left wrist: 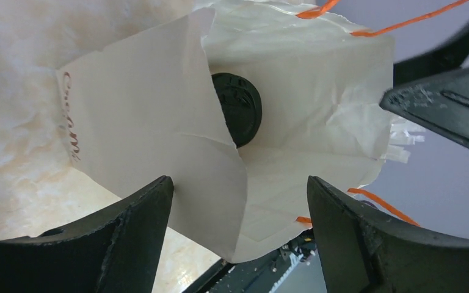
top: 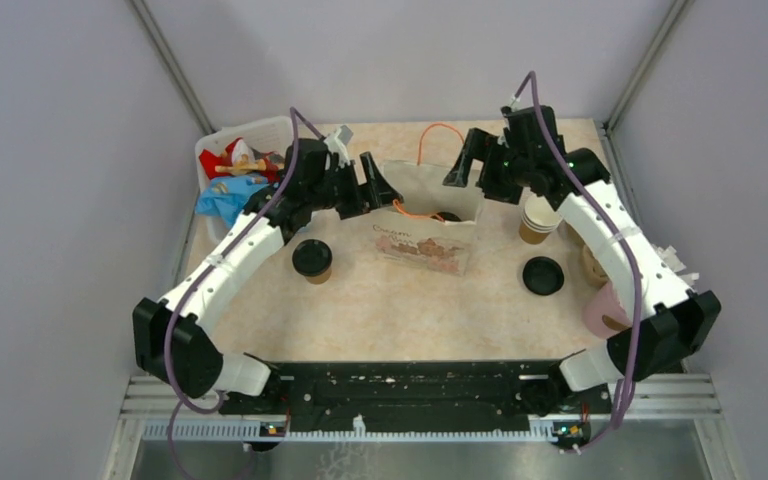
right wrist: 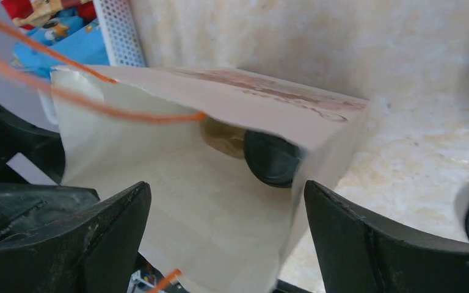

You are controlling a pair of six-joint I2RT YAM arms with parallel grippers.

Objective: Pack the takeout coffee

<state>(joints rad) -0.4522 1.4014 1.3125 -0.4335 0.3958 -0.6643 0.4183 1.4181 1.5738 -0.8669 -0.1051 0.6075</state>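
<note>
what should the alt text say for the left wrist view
An open white paper bag with orange string handles fills the view, a round black lid showing inside it. The left gripper's two black fingers frame it from below, spread wide apart; pale marbled tabletop at left.

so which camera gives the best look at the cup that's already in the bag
Right wrist: it looks into the paper bag and shows the cup, brown side plus black lid. Left wrist shows only the lid, face-on. Top external shows just a dark sliver in the bag's mouth.
</note>
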